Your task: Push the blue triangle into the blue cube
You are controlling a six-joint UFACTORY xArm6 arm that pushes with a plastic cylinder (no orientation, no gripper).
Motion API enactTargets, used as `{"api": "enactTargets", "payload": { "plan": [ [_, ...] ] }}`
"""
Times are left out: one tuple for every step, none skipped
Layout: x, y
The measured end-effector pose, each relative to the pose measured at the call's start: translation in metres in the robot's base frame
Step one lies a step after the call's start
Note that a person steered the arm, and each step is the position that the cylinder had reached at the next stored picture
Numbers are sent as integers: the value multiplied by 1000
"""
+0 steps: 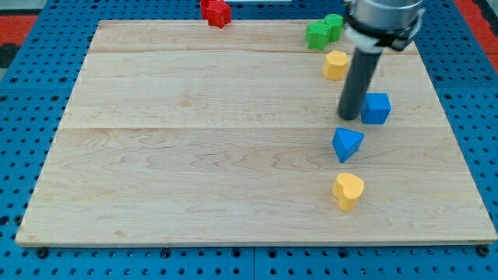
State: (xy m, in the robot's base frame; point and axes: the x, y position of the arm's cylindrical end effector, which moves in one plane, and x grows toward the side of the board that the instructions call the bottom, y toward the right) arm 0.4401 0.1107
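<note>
The blue triangle (347,144) lies on the wooden board (194,140) at the view's right, below the middle. The blue cube (377,108) sits just above and to the right of it, a small gap apart. My tip (349,117) rests on the board directly left of the blue cube and just above the blue triangle, close to both. The dark rod rises from it to the arm at the view's top right.
A yellow block (336,64) lies above my tip. A yellow heart-shaped block (348,190) lies below the blue triangle. Two green blocks (323,31) sit at the top right edge. A red star-like block (216,12) sits at the top edge.
</note>
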Motion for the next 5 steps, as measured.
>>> {"api": "enactTargets", "payload": {
  "plan": [
    [48, -57],
    [79, -30],
    [45, -12],
    [31, 36],
    [56, 40]
  ]
}}
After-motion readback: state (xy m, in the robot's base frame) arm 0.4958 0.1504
